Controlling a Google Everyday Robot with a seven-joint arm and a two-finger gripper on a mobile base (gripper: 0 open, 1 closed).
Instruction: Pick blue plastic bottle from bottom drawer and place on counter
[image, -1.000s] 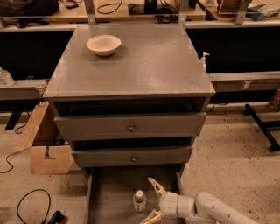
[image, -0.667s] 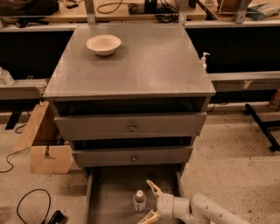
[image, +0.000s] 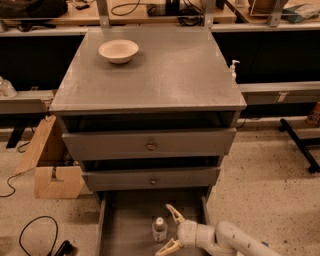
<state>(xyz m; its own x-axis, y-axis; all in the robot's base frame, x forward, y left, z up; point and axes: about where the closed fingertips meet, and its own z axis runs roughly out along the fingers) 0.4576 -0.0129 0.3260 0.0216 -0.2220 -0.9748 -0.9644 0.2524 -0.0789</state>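
Observation:
The plastic bottle (image: 159, 229), clear with a white cap and a pale label, stands upright on the floor of the open bottom drawer (image: 127, 227). My gripper (image: 165, 231) reaches in from the lower right, low inside the drawer. It is open, with one finger (image: 174, 213) behind the bottle's right side and the other (image: 167, 247) in front. The bottle stands at the mouth of the fingers, and I cannot tell if they touch it. The grey counter (image: 170, 80) lies above.
A cream bowl (image: 118, 50) sits at the counter's back left. A small white pump bottle (image: 233, 67) stands by its right edge. Two knobbed drawers (image: 150, 146) overhang the bottom drawer. A cardboard box (image: 50, 167) and cables (image: 35, 235) lie left, and a black stand leg (image: 299, 145) right.
My gripper and arm have moved slightly left, closer to the bottle. The bottle has not moved and the fingers stay open.

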